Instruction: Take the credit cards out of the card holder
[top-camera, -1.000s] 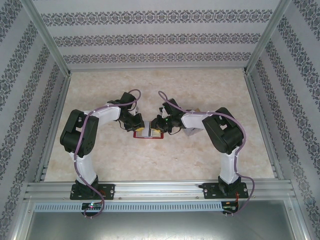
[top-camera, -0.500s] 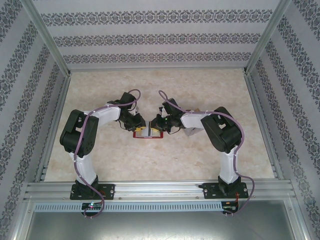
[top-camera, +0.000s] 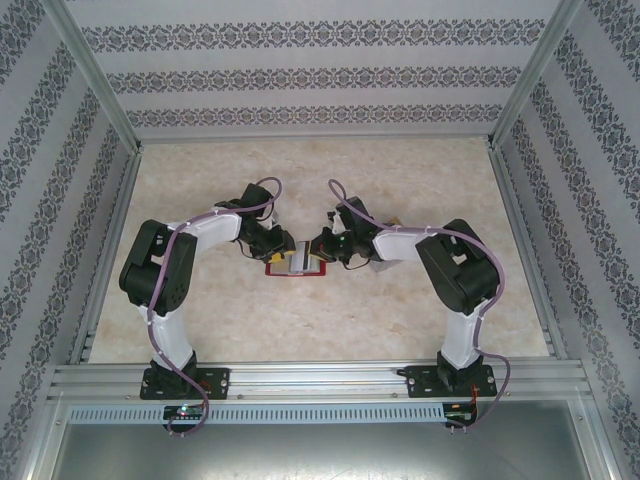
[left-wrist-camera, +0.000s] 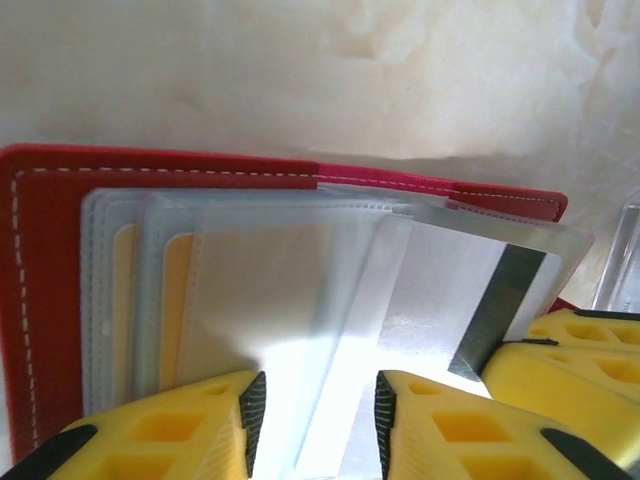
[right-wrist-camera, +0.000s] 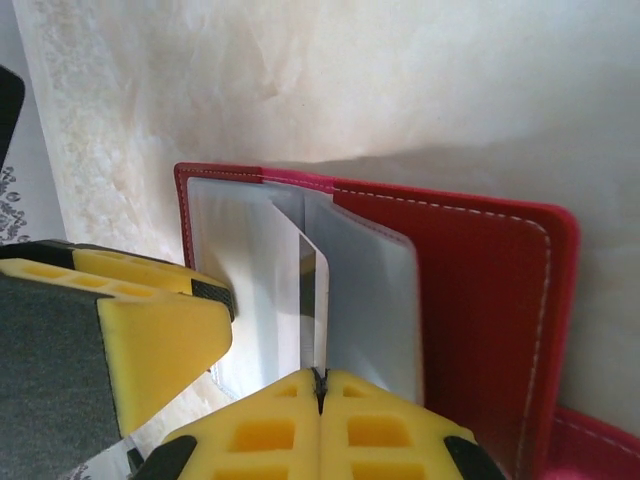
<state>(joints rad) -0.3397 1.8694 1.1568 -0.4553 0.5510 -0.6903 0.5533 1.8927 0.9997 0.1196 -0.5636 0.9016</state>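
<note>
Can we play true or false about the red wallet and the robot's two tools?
1. The flat red card holder lies open on the pale marbled table. True.
2. The right tool has its yellow fingers spread wide. False: they are pressed together, pinching the edge of the grey-silver card.
3. Tan-yellow cards sit inside the clear plastic pockets. True.
4. The left tool is squeezed shut. False: there is a clear gap between its fingers.
</note>
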